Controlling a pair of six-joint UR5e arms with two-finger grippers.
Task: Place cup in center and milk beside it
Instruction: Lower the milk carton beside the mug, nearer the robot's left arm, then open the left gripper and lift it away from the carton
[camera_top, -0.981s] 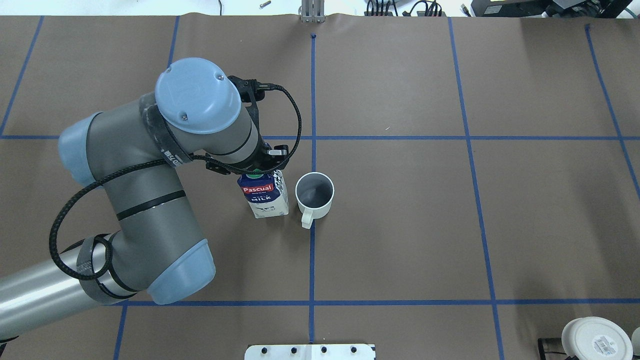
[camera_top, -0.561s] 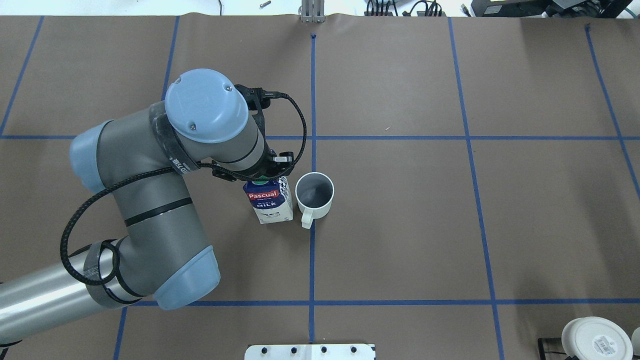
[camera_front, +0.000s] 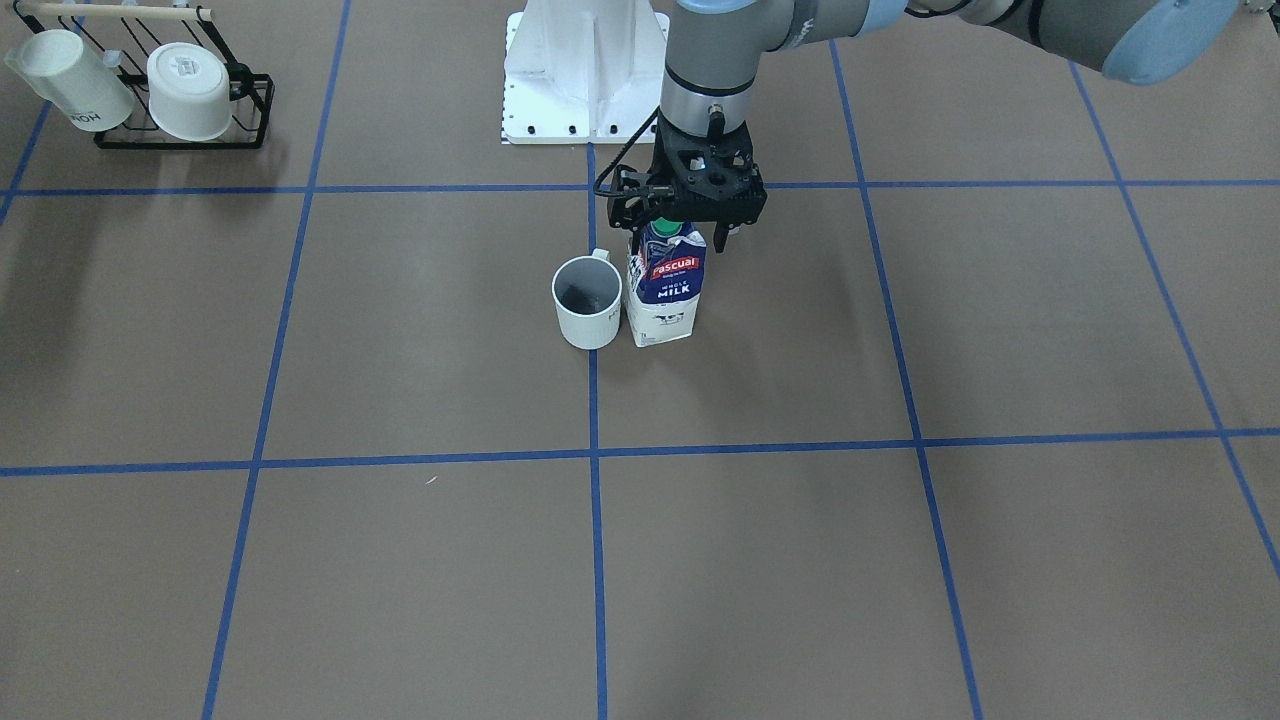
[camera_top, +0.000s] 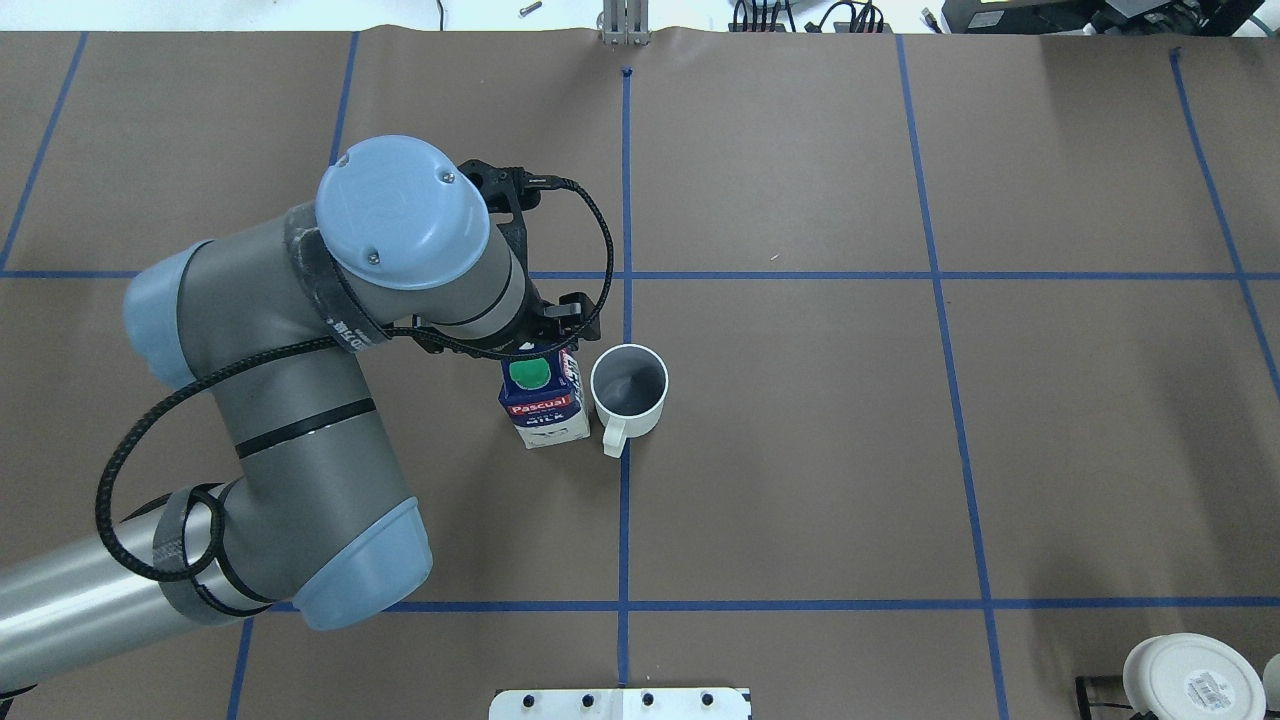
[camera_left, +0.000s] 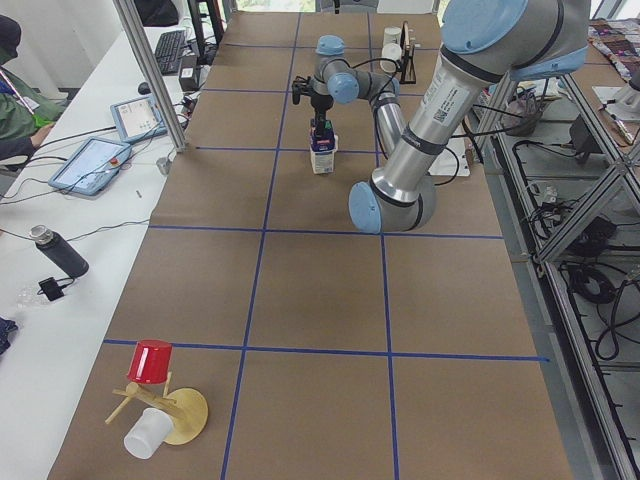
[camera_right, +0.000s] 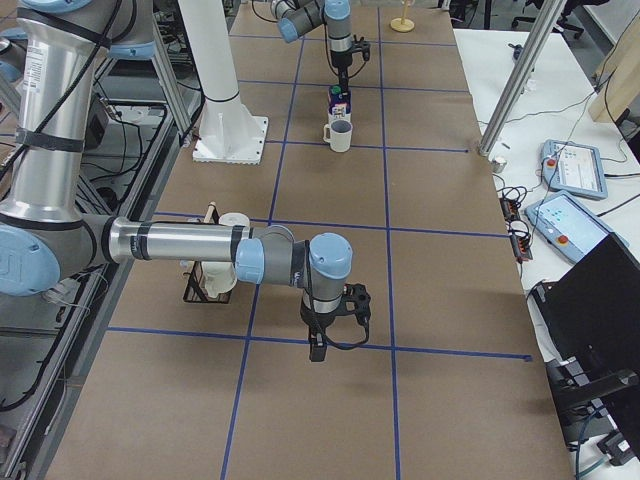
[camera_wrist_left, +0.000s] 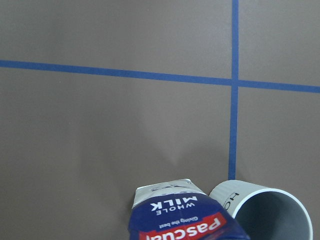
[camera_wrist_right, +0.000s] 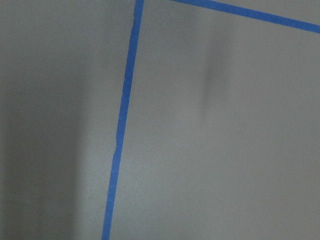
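The white cup (camera_top: 628, 385) stands upright on the centre blue line, handle toward the robot; it also shows in the front view (camera_front: 588, 300) and the left wrist view (camera_wrist_left: 267, 210). The blue-and-white milk carton (camera_top: 543, 400) stands upright right beside it, green cap up, almost touching; it also shows in the front view (camera_front: 668, 290) and the left wrist view (camera_wrist_left: 185, 220). My left gripper (camera_front: 678, 232) hovers over the carton top, jaws spread on either side of the cap, holding nothing. My right gripper (camera_right: 335, 320) shows in the exterior right view and at the top edge of the left view, low over the table; I cannot tell its state.
A black rack (camera_front: 180, 110) with two white cups sits at the table corner on the robot's right. One of them, a squat cup with a sticker (camera_top: 1190, 675), shows overhead. The white base plate (camera_top: 620, 703) is at the robot's edge. A red cup on a wooden stand (camera_left: 150, 360) is at the left end.
The carton, held tilted, moved right toward the cup and now stands upright. My left gripper has let go and drawn back, so the green cap now shows.
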